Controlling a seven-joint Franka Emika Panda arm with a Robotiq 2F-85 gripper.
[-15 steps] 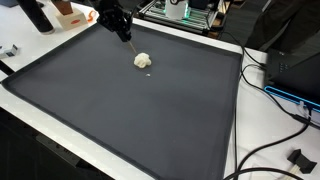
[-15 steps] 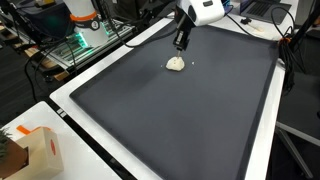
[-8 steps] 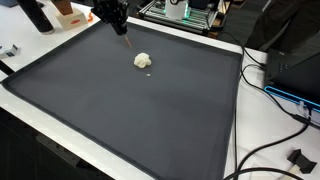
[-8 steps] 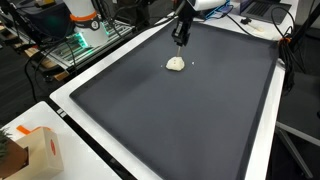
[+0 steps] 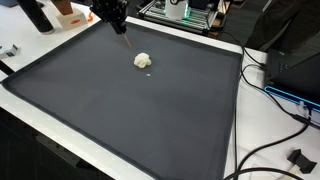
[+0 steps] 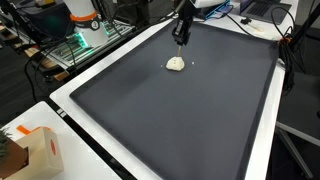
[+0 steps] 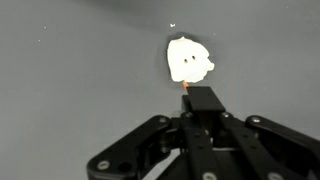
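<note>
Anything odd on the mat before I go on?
A few tiny white specks lie on the dark mat just beside the white lump, apart from it, like loose crumbs. Nothing else stands out.

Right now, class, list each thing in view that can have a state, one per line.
gripper: above the mat, jaws shut on the thin stick
thin stick: held tilted, tip pointing toward the white lump
white lump: lying on the black mat, apart from the stick
black mat: spread flat
</note>
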